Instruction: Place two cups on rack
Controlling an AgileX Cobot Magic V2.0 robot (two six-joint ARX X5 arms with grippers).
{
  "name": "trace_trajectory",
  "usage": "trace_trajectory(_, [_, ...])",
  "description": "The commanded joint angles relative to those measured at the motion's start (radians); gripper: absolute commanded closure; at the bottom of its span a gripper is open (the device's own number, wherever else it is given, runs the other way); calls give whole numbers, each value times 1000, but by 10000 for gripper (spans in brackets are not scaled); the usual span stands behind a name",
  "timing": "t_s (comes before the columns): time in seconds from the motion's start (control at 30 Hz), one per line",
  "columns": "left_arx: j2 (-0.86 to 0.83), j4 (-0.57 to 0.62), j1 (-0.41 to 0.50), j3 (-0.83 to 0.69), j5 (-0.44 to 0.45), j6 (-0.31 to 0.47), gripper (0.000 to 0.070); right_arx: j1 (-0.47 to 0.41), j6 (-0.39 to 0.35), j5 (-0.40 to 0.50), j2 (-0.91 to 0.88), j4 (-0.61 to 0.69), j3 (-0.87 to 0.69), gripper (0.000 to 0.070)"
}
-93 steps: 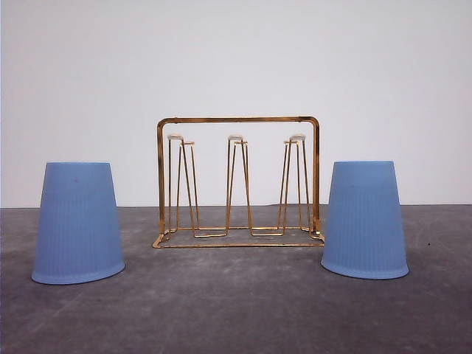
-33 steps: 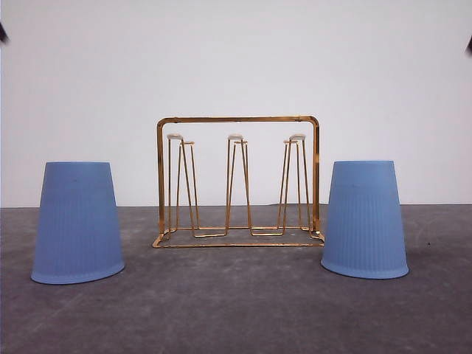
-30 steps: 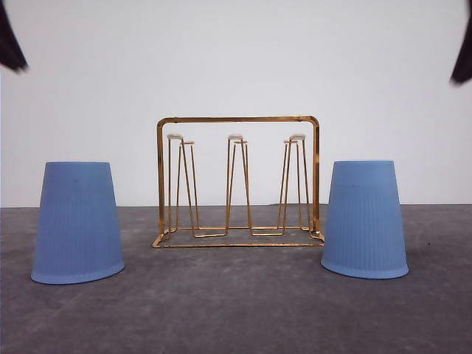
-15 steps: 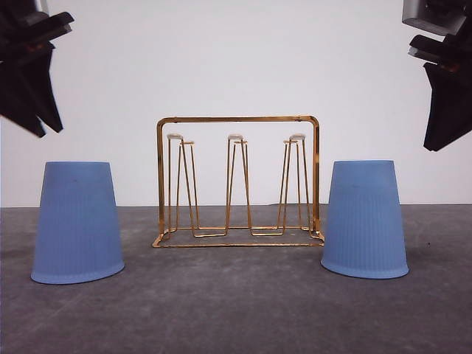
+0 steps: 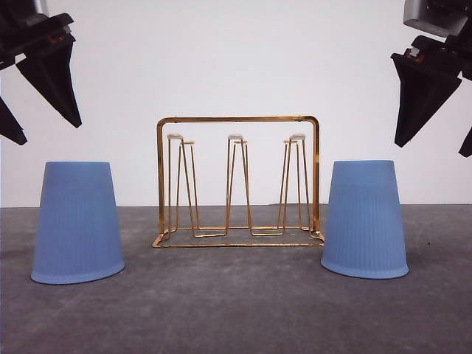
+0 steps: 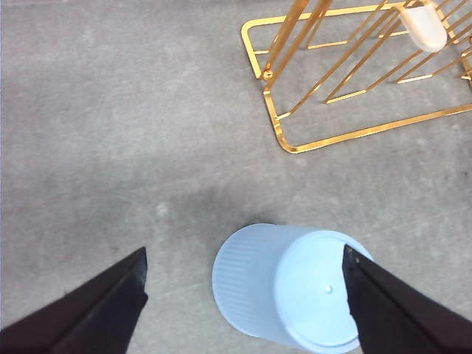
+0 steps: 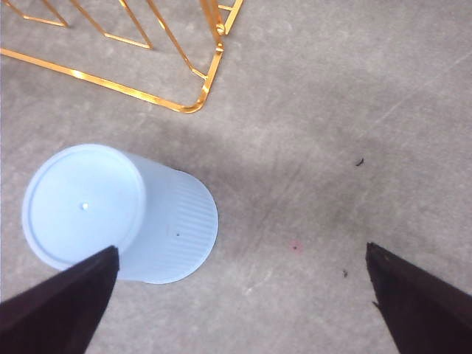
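While both arms hang above table [image 5: 236,310], note layout: rack [image 5: 237,181] stands centred, upright, all prongs bare. Left cup [image 5: 77,223] sits inverted on table on rack's left side, clear of it; right cup [image 5: 364,219] inverted on rack's right side, just beside its base. Your left gripper [image 5: 38,110] hovers above left cup, fingers spread wide, holding nothing. Right gripper [image 5: 441,125] hovers above right cup, likewise spread and empty. Wrist views: each cup's closed bottom faces up near the dark fingertips [image 6: 103,310].
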Motion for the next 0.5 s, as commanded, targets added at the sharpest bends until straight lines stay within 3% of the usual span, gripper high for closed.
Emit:
trace_trajectory(0.0, [13, 9, -8, 22, 24, -18, 193, 5, -8, -4, 8, 7, 19, 0])
trace_trajectory(0.27, [28, 6, -88, 22, 41, -23, 188, 5, -8, -4, 8, 8, 19, 0])
trace_trajectory(0.37, [60, 6, -132, 22, -5, -19, 185, 5, -8, -4, 8, 8, 19, 0])
trace_trajectory(0.47, [106, 1, -173, 22, -104, -17, 184, 5, -8, -4, 8, 7, 19, 0])
